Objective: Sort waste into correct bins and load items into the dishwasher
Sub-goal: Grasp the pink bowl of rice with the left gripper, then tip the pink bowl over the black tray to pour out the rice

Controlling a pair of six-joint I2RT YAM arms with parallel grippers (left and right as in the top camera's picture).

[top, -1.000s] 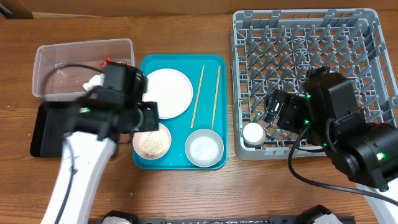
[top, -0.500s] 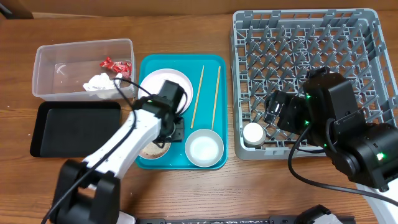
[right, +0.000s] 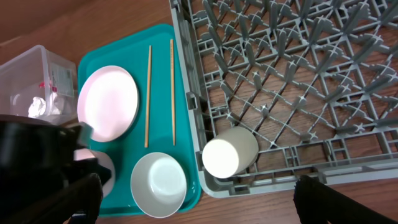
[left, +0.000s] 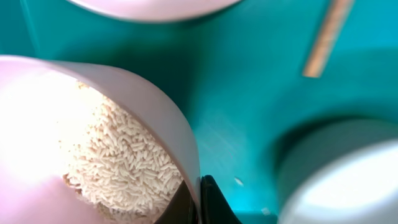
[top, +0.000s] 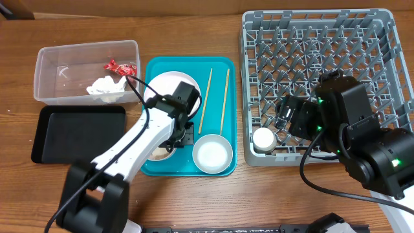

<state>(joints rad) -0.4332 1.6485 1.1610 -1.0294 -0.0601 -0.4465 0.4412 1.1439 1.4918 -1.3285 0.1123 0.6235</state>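
My left gripper (top: 177,137) (left: 200,202) is shut on the right rim of a small white dish (left: 143,106) that holds loose rice (left: 118,168) on the teal tray (top: 220,65). The large white plate (top: 162,87) lies partly under that arm. Two chopsticks (top: 206,100) and the grey-rimmed bowl (top: 212,154) lie beside it. The red wrapper (top: 121,66) and white tissue (top: 103,86) are in the clear tub (top: 65,61). The cup (right: 230,152) stands upright in the grey rack (top: 323,45). My right gripper (top: 289,114) hangs open above it, holding nothing.
A shallow black tray (top: 77,133) sits in front of the clear tub at the left. A few stray rice grains lie on the teal tray near the bowl. Bare wooden table shows along the front edge.
The left arm came down over the teal tray, and its jaws closed on the rice dish's rim. The right arm has not moved.
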